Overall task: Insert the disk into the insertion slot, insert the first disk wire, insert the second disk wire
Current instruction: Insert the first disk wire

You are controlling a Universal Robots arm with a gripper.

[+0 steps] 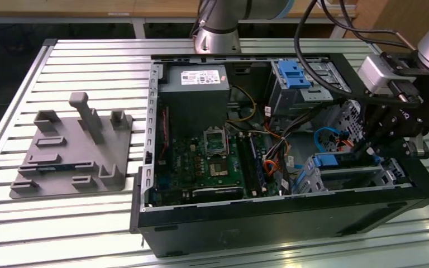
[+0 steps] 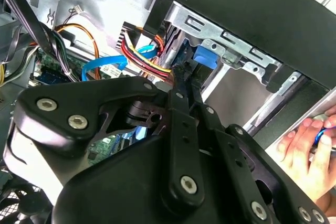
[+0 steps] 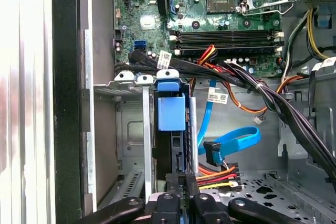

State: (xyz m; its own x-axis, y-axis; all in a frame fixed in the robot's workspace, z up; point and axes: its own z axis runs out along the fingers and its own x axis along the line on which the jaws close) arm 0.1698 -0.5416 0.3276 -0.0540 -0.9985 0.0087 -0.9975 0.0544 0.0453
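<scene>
The black gripper (image 3: 179, 178), fingers narrowed, pinches the black hard drive with blue plastic bracket (image 3: 171, 113). The drive stands edge-on inside the perforated sheet-metal drive cage (image 1: 309, 177), at four o'clock in the exterior view.

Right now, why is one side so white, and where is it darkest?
In the first wrist view, glare washes the table almost white; in the exterior view, its slats gleam, and the computer case is darkest inside; in the second wrist view, the gripper is a dark shape.
</scene>
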